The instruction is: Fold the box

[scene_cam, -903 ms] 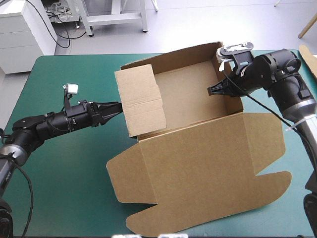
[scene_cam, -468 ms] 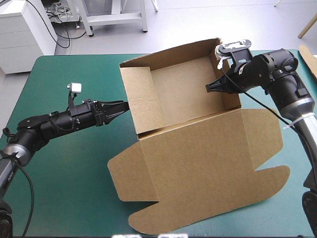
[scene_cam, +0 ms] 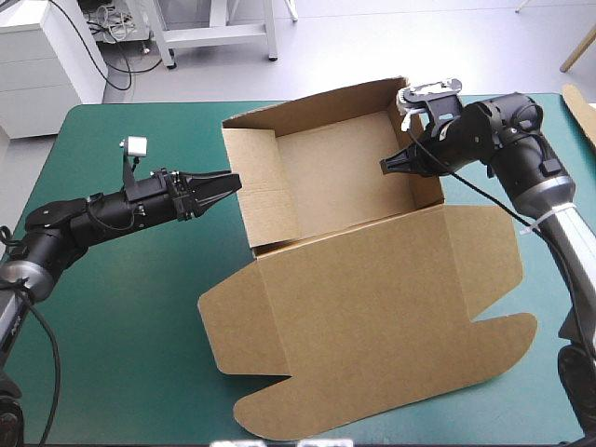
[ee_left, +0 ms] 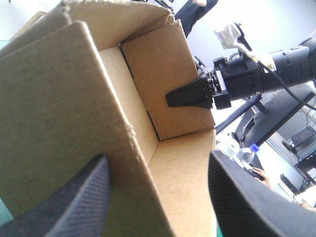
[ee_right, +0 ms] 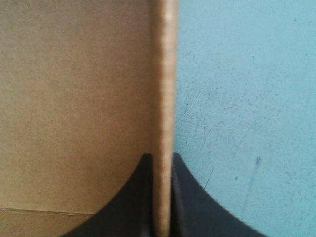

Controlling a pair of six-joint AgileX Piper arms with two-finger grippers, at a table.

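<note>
Box (scene_cam: 363, 307): brown, standing as an open tray on the teal-green cover (scene_cam: 130, 307), right of centre; the tray part sits toward the far edge with four walls raised, and the lid lies spread out flat from the near wall toward the near edge, its side flaps and rounded tabs out. Left gripper (scene_cam: 223, 182): reaches in level, well above the table, from the table's left, tips at the outer side of the tray's left wall; in its own wrist view the left gripper (ee_left: 157, 157) is released, the black fingers (ee_left: 79, 202) standing well apart, with the top edge of that wall of the box (ee_left: 158, 64) running between them, one finger on the outer face's side, the other on the tray's inner side; contact with the board cannot be told. Right gripper (scene_cam: 391, 166): comes over the far right corner and points into the tray along the right wall; its wrist view shows the right gripper (ee_right: 162, 158) clenched on that wall, the board's edge of the box (ee_right: 74, 98) pinched upright between the two fingers, the inner brown face to one side and the cover (ee_right: 247, 98) to the other; the left wrist view shows the same right gripper (ee_left: 190, 96) lying against the wall's inner face. An edge of more board (scene_cam: 579, 110) shows at the table's right edge, apart from the box.
</note>
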